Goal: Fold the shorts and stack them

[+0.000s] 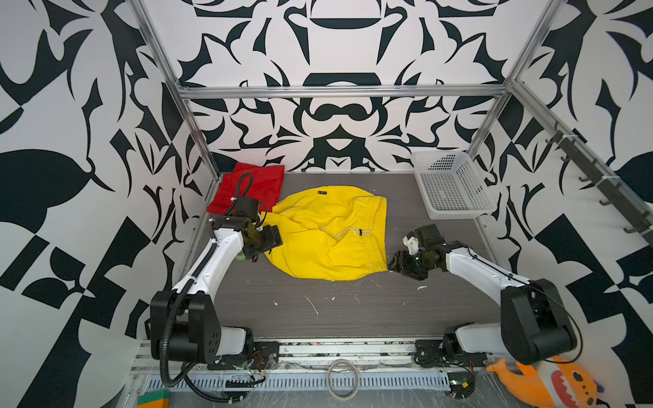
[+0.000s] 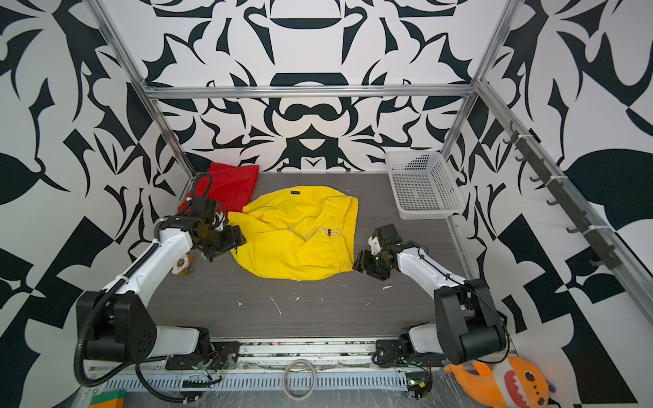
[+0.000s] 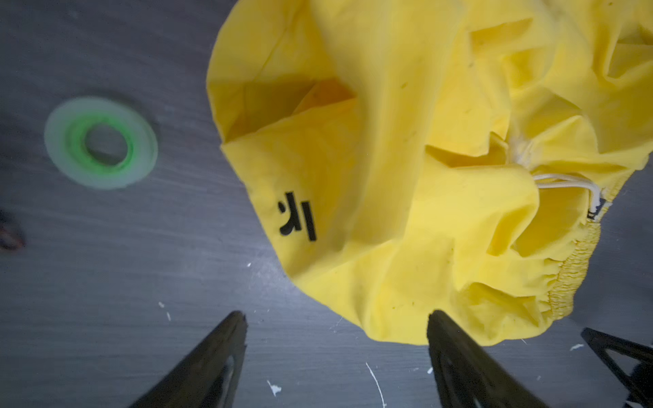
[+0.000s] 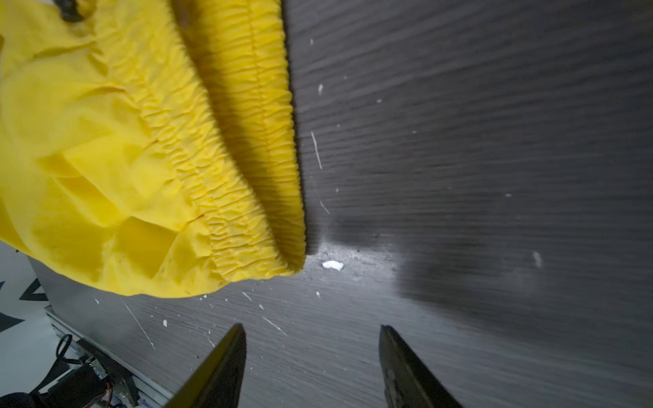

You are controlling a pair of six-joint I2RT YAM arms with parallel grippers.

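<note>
The yellow shorts [image 1: 328, 233] [image 2: 293, 240] lie crumpled and roughly folded in the middle of the table, with the elastic waistband to the right and a white drawstring [image 1: 348, 233] showing. The red shorts [image 1: 261, 183] [image 2: 233, 183] lie folded at the back left corner, partly hidden behind my left arm. My left gripper [image 1: 272, 242] [image 3: 337, 318] is open at the left edge of the yellow shorts [image 3: 406, 159], with nothing between its fingers. Open and empty too, my right gripper [image 1: 397, 263] [image 4: 312, 330] hovers by the front corner of the waistband [image 4: 247, 159].
A white perforated basket [image 1: 441, 152] [image 2: 413, 152] stands at the back right. A pale green tape roll [image 3: 100, 143] lies on the table left of the yellow shorts. An orange plush shark [image 1: 551, 385] sits off the table's front right. A hook rail [image 1: 597, 176] runs along the right wall.
</note>
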